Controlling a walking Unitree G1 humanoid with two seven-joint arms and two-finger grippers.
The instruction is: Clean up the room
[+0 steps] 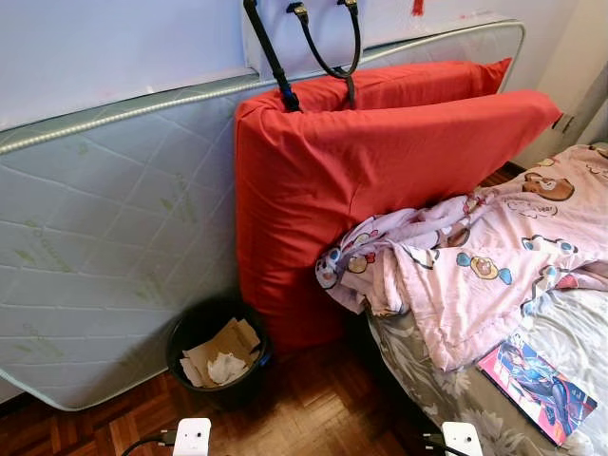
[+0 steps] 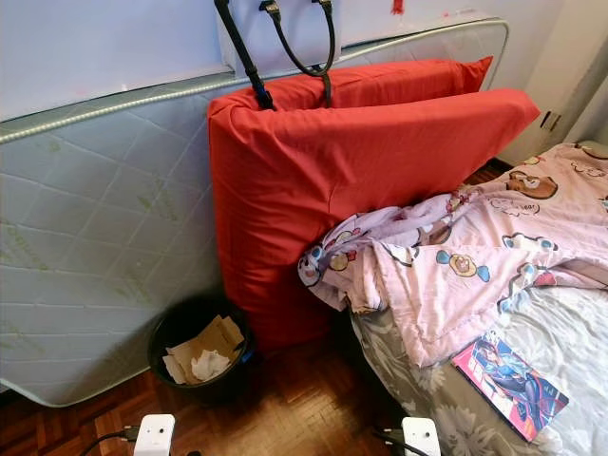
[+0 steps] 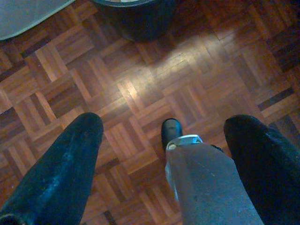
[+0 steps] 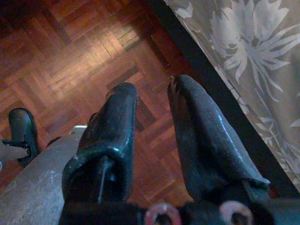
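A black waste bin holding crumpled paper and cardboard stands on the parquet floor, against a leaning white mattress. To its right is a bed with a grey floral sheet; a rumpled pink cartoon blanket and a colourful comic book lie on it. Both arms hang low, their white wrist housings at the bottom edge. My left gripper is open above the floor near the bin. Beside the bed's edge my right gripper is open, holding nothing.
A thick red-covered mattress leans on the white one, between bin and bed. A bag with black handles hangs above it. My own foot stands on the parquet between bin and bed.
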